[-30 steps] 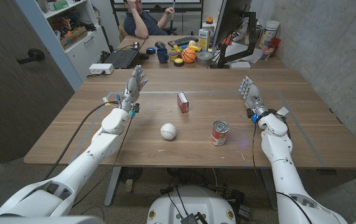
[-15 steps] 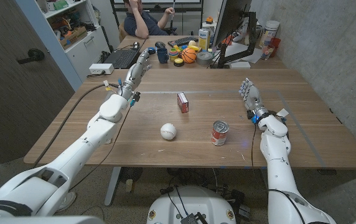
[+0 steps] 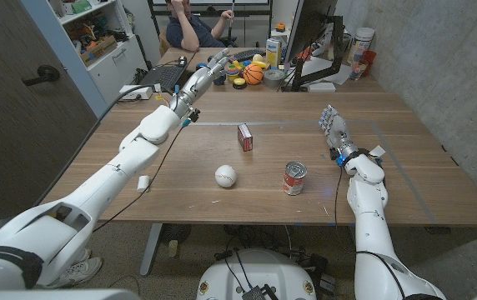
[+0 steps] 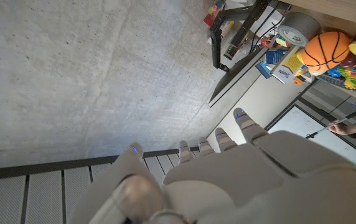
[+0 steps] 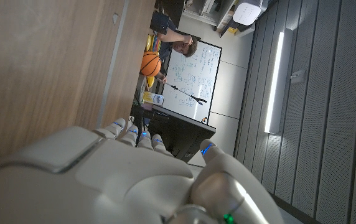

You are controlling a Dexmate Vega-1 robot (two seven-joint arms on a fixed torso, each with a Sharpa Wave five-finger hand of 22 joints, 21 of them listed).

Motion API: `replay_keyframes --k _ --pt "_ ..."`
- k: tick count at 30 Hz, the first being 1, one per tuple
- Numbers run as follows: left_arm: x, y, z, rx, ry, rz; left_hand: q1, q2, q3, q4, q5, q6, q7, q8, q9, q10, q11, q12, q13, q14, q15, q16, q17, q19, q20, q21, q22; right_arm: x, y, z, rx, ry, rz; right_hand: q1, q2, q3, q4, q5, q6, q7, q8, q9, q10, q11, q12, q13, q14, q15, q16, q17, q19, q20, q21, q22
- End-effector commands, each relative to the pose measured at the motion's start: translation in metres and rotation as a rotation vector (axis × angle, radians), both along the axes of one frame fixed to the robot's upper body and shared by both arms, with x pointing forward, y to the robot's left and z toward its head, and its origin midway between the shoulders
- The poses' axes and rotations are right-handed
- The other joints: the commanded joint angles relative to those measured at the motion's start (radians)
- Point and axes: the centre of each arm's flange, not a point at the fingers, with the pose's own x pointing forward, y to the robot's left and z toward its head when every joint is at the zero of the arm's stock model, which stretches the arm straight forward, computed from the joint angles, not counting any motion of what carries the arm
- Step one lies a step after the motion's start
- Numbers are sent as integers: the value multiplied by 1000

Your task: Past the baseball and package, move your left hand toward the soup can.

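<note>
Reaching farther across the wooden table [image 3: 122,179] than a second ago, the left hand [image 3: 208,73] hangs spread and empty beyond the small red cardboard package [image 3: 244,136], well apart from the red-labelled metal soup can [image 3: 294,178] beside the smooth white baseball [image 3: 225,175]; the right hand [image 3: 333,125] stands open, so the approach looks barely begun.

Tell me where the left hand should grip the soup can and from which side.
Grip the soup can around its cylindrical wall at mid-height, probably from its left, the baseball side. It stands upright with open table around it, and the left hand would arrive from there.
</note>
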Motion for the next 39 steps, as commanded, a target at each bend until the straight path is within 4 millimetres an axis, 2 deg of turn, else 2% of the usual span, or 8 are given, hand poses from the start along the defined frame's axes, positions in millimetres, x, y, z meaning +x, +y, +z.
replay_keyframes --k 1,4,6,26,33,39 --pt "-18 -49 20 233 -100 -34 32 -7 -2 -21 5 -32 -3 -9 2 -22 0 2 5 -19 4 0 5 -2 64 0 1 -3 -2 -1 5 -5 -2 -9 123 10 0 2 -43 6 8 2 -2 -1 8 2 -80 -1 8 4 -2 -68 5 2" --pt "-22 -58 20 254 -122 -71 51 -8 -3 -33 5 -31 -3 -5 5 7 -13 15 6 4 4 12 5 29 83 10 2 -3 -2 -1 2 -8 6 -10 121 9 0 1 -42 5 8 2 0 -2 8 2 -79 -2 8 4 0 -68 6 2" --pt "-25 -64 20 287 -131 -85 60 -8 -2 -39 5 -25 -3 -2 6 18 -17 18 5 12 5 14 5 36 86 11 2 -3 -2 -1 5 -7 7 -10 120 8 0 1 -40 6 9 2 1 -3 9 2 -78 -3 9 4 2 -67 6 2" --pt "-66 -114 20 544 -245 -164 99 -15 -2 -67 4 -19 -3 4 8 -5 -17 6 6 -10 5 7 6 24 89 1 0 -8 -3 -1 3 -26 15 -9 119 6 -1 0 -31 5 11 2 9 -2 10 2 -70 -1 11 2 10 -66 8 1" --pt "-73 -132 15 627 -282 -174 118 -19 -5 -81 3 -30 -4 -1 8 -35 -8 0 7 -38 9 0 8 -4 88 -10 0 -10 0 0 -6 -39 20 -9 119 6 -1 0 -28 6 11 2 12 -1 11 1 -69 -1 11 2 11 -64 8 1" --pt "-78 -145 9 699 -315 -179 123 -17 -6 -83 2 -35 -4 -2 8 -38 -13 1 7 -40 7 1 8 -7 88 -9 1 -13 1 3 -14 -54 20 -8 120 7 -1 0 -26 5 11 1 14 0 11 1 -68 -3 11 2 12 -65 8 1"
